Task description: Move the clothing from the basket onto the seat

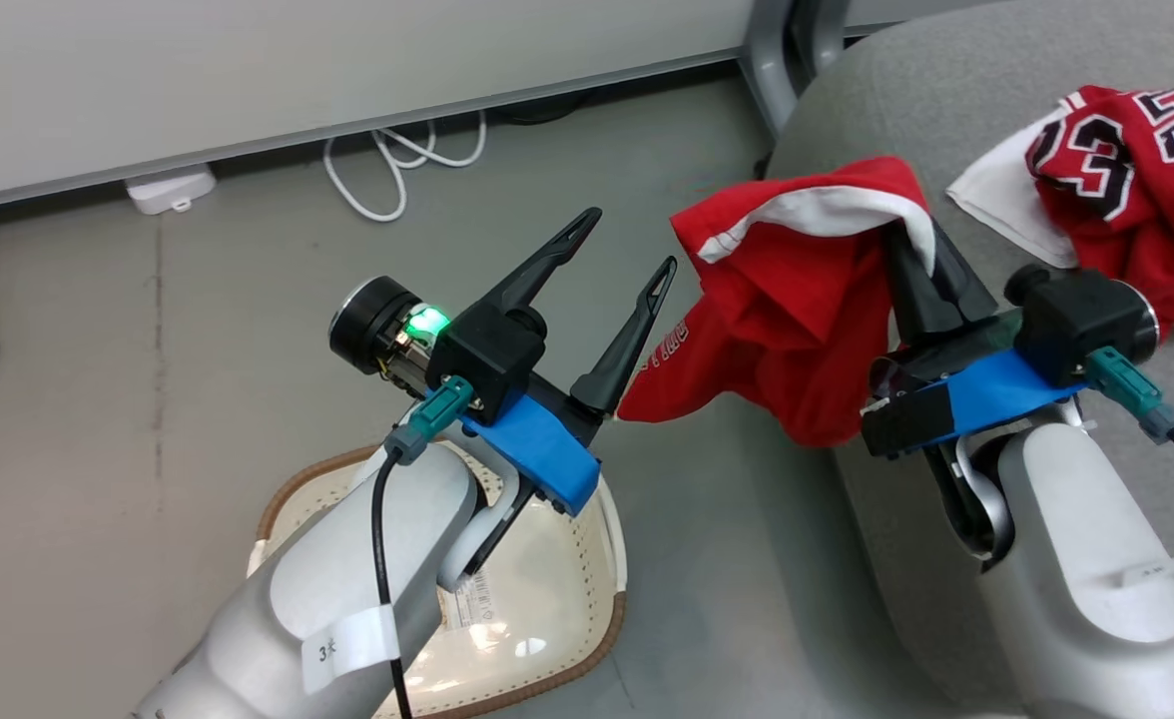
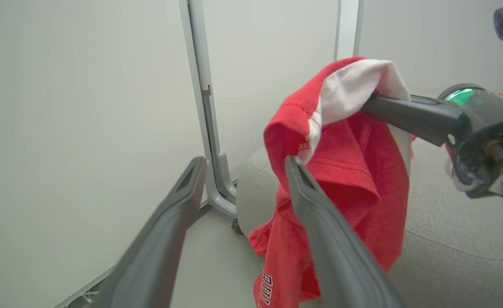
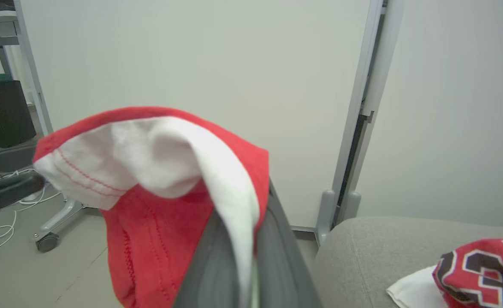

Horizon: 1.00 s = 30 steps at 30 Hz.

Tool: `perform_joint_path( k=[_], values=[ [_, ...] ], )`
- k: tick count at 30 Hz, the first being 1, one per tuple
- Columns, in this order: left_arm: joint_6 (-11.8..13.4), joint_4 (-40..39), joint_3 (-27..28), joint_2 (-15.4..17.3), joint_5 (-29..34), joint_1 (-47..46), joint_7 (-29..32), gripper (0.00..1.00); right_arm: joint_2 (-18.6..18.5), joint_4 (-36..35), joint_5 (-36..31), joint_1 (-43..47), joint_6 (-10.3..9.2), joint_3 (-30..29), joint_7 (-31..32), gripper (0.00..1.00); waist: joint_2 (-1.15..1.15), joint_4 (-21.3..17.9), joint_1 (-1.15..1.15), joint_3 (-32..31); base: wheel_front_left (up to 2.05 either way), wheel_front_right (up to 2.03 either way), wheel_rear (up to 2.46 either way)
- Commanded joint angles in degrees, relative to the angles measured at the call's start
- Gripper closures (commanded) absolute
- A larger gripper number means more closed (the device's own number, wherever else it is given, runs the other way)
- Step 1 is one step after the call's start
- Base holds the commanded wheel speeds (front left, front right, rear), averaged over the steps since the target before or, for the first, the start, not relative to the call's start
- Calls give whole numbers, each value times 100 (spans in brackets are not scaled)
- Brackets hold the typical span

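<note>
Item, nearest: the basket [image 1: 547,589], cream perforated plastic with a brown rim, stands on the floor [image 1: 198,379] and is partly covered by the left forearm [image 1: 347,599]. Its visible bottom carries a printed label [image 1: 472,596] and no cloth. Item: the left gripper [image 1: 630,238] is raised above the basket with its fingers spread wide and nothing between them, the tips just beside the hanging cloth. It is judged to be standing clear so that the other arm alone carries. Item: the right gripper [image 1: 921,275] has its fingers pressed together on the red piece [image 1: 797,310] at the white trim. It is held high, so the garment drapes over the fingertips and hangs free, straddling the seat's left edge, part above the cushion and part above the floor. The red piece is judged not yet laid down. Item: the seat [image 1: 946,110] is a light-grey cushion on the right. Item, farther: the jersey [image 1: 1126,170] lies crumpled with its white lining turned out, toward the seat's far right edge, and is judged already delivered. Item, farthest: a white cable [image 1: 387,170], a white power strip [image 1: 170,188] and a grey partition leg [image 1: 772,70] by the seat's far left corner. Views compared: the head view gives the basket and both garments at once. The left wrist view adds the lettering [image 2: 267,287] on the low hanging hem and shows how far that hem drops beside the cushion. The right wrist view adds the trim pinched between the closed fingers, its stitching plain.
</note>
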Motion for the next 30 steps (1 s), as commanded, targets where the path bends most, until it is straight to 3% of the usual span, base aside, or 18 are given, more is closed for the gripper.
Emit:
perform_joint_path(
  k=[1, 17, 30],
  values=[
    [3, -31, -12, 40, 36, -57, -15, 0, -15, -91, -36, 112, 1, -86, -2, 100, 0, -287, 0, 129, 0, 0, 0],
    [-60, -104, -335, 117, 181, -62, 131, 0, 113, -843, -82, 1010, 1, -942, -2, 100, 0, -1342, 0, 380, 0, 0, 0],
    [-61, -71, -470, 99, 163, -62, 130, 0, 233, -1046, -121, 1316, 1, -1182, -2, 100, 0, -1412, 0, 409, 0, 0, 0]
  ],
)
